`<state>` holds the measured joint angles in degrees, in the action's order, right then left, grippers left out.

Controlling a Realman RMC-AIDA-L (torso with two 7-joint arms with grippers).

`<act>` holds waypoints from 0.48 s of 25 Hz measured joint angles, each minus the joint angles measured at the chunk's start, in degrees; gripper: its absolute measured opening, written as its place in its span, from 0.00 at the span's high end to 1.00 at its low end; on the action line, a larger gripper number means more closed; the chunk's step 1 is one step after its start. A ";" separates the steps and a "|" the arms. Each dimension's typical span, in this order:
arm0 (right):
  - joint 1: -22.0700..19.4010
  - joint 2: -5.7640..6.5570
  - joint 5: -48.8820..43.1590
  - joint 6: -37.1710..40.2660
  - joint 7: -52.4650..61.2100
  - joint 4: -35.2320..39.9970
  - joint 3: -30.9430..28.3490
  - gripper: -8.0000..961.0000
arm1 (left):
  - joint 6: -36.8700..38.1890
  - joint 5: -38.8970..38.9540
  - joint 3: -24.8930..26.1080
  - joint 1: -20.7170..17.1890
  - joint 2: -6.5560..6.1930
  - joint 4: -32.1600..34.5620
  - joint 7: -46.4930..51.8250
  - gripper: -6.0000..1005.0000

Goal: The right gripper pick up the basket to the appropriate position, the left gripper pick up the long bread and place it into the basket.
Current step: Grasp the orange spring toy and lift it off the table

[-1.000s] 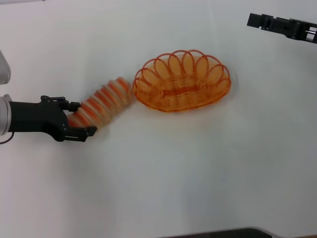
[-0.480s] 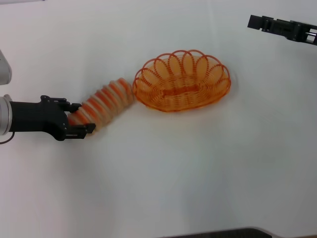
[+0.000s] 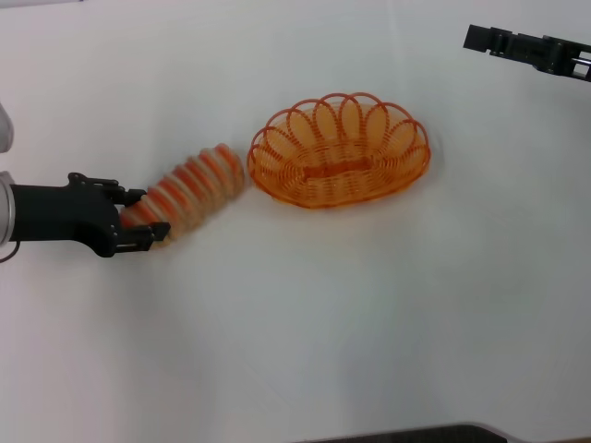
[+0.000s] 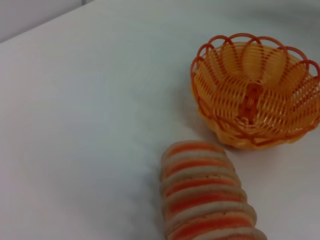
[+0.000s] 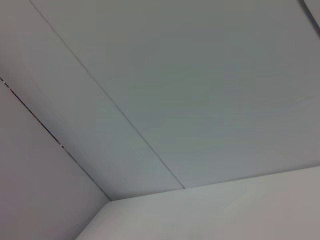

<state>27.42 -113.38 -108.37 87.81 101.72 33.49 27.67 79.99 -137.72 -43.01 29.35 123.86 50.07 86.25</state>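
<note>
Gripping the bread's point(image 3: 185, 191) near end, the left gripper point(image 3: 140, 221) has its jaws closed on the loaf, whose long axis runs straight away from them toward the basket point(image 3: 339, 150). Basket sits on the tabletop point(image 3: 369, 314) just past the far end; right gripper point(image 3: 473, 38) hangs well apart beyond the basket, jaw opening unclear.

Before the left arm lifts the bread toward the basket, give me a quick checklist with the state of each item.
1. Left gripper closed on the long bread: ok, fingers pinch its near end.
2. Grip centred on the loaf: not ok, held at one end.
3. Basket upright, nothing in it: ok.
4. Bread apart from basket rim: ok, narrow gap.
5. Right gripper out of the way: ok, at far right.
6. Bread off the table: cannot tell.
</note>
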 joint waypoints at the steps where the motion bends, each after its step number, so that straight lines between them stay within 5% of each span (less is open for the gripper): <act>1: 0.00 0.00 0.02 0.00 0.01 0.00 -0.02 0.05 | -0.08 -0.08 0.00 -0.01 -0.01 0.20 0.04 0.38; 12: -0.09 0.00 0.19 0.07 0.14 0.00 -0.08 0.05 | -0.63 0.87 4.21 0.34 0.02 1.51 0.47 0.47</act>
<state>27.33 -113.38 -108.17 87.88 101.85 33.48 27.59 79.36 -136.86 -38.80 29.69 123.88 51.58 86.72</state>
